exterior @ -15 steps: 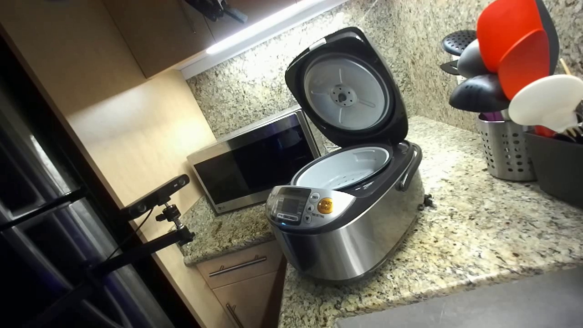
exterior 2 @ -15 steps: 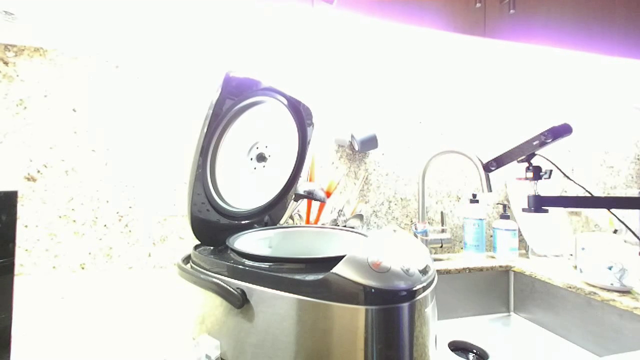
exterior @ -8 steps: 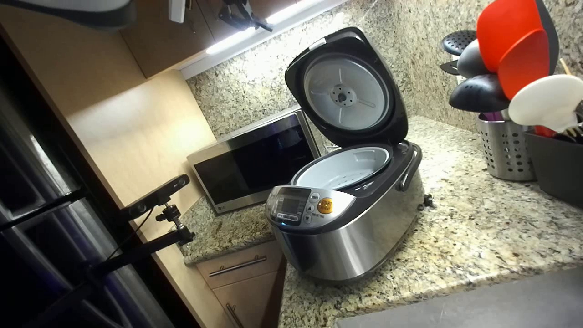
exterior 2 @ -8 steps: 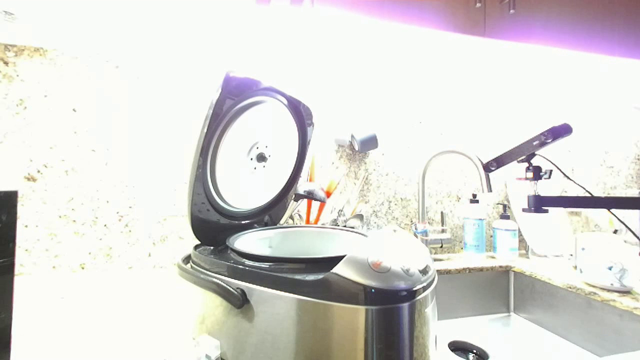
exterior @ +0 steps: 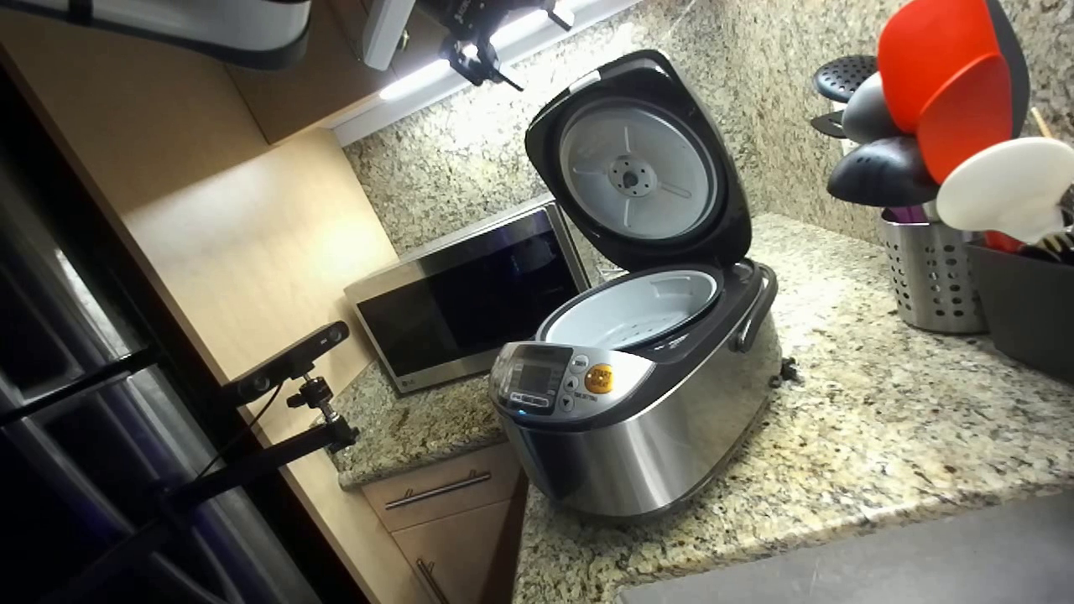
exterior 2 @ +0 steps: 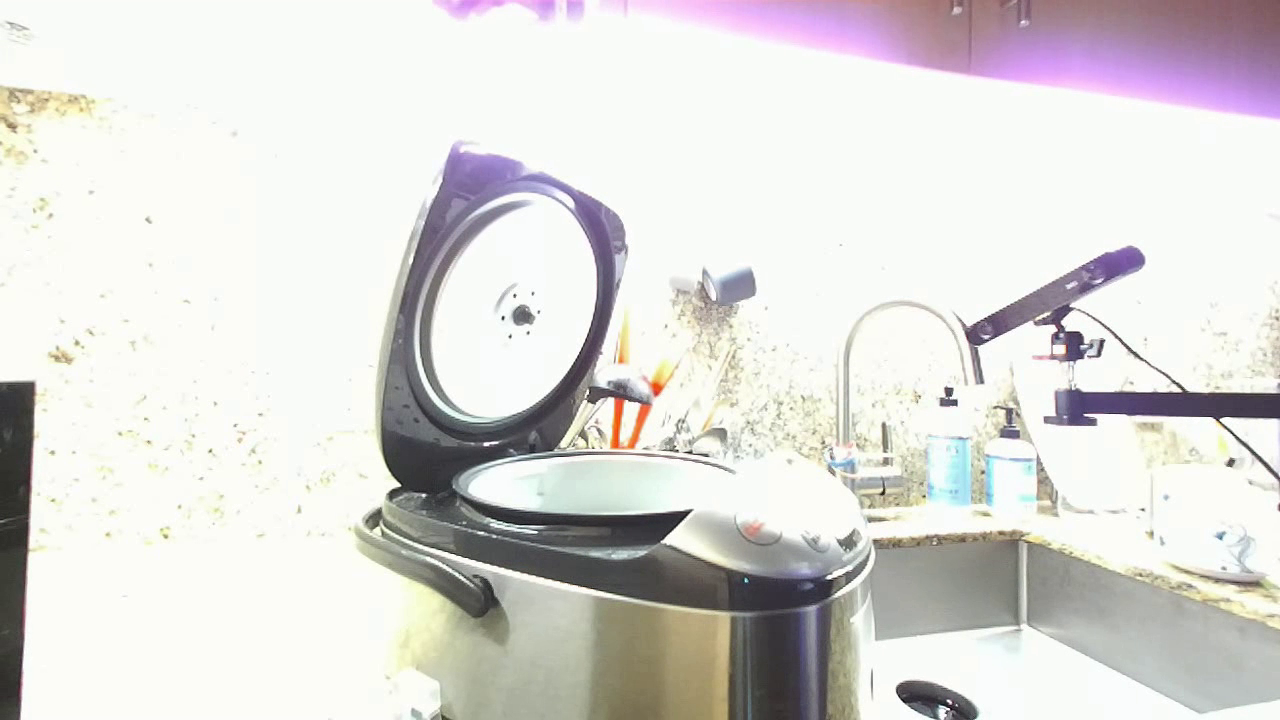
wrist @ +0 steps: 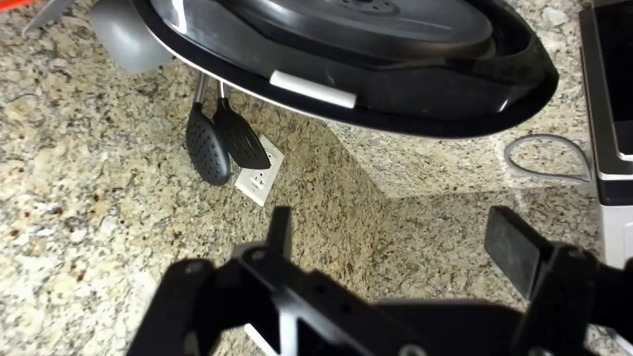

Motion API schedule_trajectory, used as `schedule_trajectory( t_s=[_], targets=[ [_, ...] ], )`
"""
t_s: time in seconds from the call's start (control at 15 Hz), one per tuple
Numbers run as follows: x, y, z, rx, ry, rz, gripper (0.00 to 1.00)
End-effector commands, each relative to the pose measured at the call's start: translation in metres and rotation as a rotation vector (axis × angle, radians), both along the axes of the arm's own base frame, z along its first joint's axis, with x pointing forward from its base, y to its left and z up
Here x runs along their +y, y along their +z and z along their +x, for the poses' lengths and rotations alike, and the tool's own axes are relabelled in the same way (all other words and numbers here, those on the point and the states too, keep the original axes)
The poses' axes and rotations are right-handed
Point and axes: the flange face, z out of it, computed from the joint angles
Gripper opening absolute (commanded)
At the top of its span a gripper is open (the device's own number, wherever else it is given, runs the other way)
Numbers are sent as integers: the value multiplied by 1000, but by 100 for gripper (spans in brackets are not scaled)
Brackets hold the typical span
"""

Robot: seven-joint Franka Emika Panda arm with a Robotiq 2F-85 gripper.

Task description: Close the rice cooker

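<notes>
Looking at a rounded brushed-steel rice cooker point(exterior: 671, 428) on a speckled granite table point(exterior: 889, 436), near the middle in an exterior view, with a boxy silver microwave point(exterior: 470, 294) far to the left and a perforated steel utensil holder point(exterior: 935, 277) to the right. Seeing the dark grey domed lid point(exterior: 638, 174) standing steeply up in both exterior views, hinged at the end opposite the silver control panel point(exterior: 545, 377), and leaving the round pale inner pot point(exterior: 638, 312) uncovered. Counting none of the closing as done. In the wrist view, noting the black two-fingered claw point(wrist: 393, 232) spread wide, gripping nothing, and apart from the small white tab point(wrist: 312, 89) on the lid's rim. In an exterior view, placing that claw high and to the left of the lid, with no sure telling of depth. Judging this as the approach, with everything left: reaching the lid's top edge or back, tipping it over towards the control panel, pressing down until latched. Probably better pushed than pinched, while minding any slide of the cooker
</notes>
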Motion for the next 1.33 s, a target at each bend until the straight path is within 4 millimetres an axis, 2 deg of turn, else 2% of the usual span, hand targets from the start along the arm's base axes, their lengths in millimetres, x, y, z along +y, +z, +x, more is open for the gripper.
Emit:
schedule_trajectory(
  t_s=[0.0,0.33,0.73,1.0,1.27],
  targets=[
    [-5,10,20,-31,0,-15,100],
    [-7,6,41,-56,-13,-88,100],
    [-1,-19,58,22,-18,-84,100],
    [-3,-32,55,135,-54,-129,100],
    [-8,-30,37,237,-92,-230,100]
  ],
)
